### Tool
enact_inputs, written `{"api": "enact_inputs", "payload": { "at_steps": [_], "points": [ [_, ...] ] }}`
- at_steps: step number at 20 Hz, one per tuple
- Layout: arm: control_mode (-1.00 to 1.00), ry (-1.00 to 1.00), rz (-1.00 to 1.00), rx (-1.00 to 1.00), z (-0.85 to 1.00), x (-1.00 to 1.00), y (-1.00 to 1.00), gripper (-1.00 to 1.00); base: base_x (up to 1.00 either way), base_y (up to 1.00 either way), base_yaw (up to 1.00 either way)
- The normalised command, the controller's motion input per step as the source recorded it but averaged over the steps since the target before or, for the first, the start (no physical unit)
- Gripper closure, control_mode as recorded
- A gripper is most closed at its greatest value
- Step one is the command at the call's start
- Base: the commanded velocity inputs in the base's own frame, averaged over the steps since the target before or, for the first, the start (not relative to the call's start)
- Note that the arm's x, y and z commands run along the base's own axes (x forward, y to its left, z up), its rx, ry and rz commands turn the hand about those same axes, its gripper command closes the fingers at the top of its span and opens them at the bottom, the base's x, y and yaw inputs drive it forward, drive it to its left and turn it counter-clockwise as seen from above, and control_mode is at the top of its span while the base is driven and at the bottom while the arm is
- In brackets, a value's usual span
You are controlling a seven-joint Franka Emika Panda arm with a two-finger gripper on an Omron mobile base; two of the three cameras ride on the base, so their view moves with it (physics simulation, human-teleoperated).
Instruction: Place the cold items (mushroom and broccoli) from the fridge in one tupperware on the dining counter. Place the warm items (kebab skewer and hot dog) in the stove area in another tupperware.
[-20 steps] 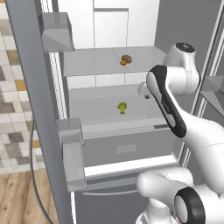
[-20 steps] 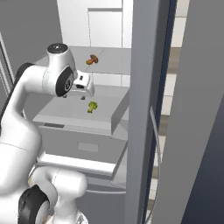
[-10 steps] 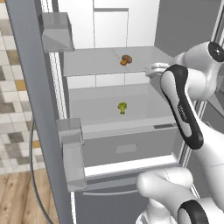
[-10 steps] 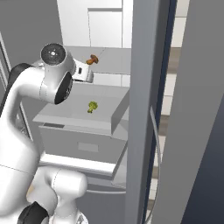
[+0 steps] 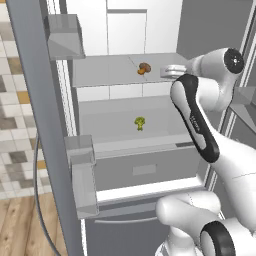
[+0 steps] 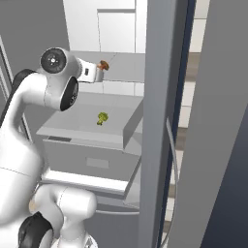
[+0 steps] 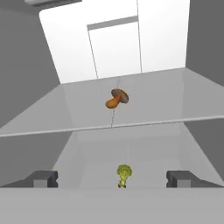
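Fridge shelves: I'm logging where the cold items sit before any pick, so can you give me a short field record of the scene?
fridge door: open
mushroom: lying on the upper shelf, untouched
broccoli: on the lower shelf, below the mushroom
gripper: open, empty, at upper-shelf height, pointing into the fridge
gripper to mushroom: apart, mushroom ahead of the fingertips
drawer: below the lower shelf, closed

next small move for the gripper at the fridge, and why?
Probably ease the gripper straight forward toward the mushroom on the upper shelf: the jaws stand wide open, the mushroom lies ahead between the fingertips' line, not yet reached.
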Motion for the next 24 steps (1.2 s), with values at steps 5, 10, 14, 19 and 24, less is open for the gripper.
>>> {"api": "enact_inputs", "payload": {
  "at_steps": [5, 10, 14, 19, 24],
  "points": [
    [-1.0, 0.06, 0.0, -0.02, 0.04, 0.69, 0.0, -1.0, 0.0, 0.0, 0.0],
    [-1.0, 0.09, 0.0, -0.05, 0.0, 0.62, 0.1, -1.0, 0.0, 0.0, 0.0],
    [-1.0, 0.04, 0.0, -0.03, -0.01, 0.72, 0.17, -1.0, 0.0, 0.0, 0.0],
    [-1.0, 0.02, 0.0, -0.02, -0.2, 0.76, 0.01, -1.0, 0.0, 0.0, 0.0],
    [-1.0, 0.04, 0.0, -0.04, -0.35, 0.85, 0.0, -1.0, 0.0, 0.0, 0.0]
  ]
}}
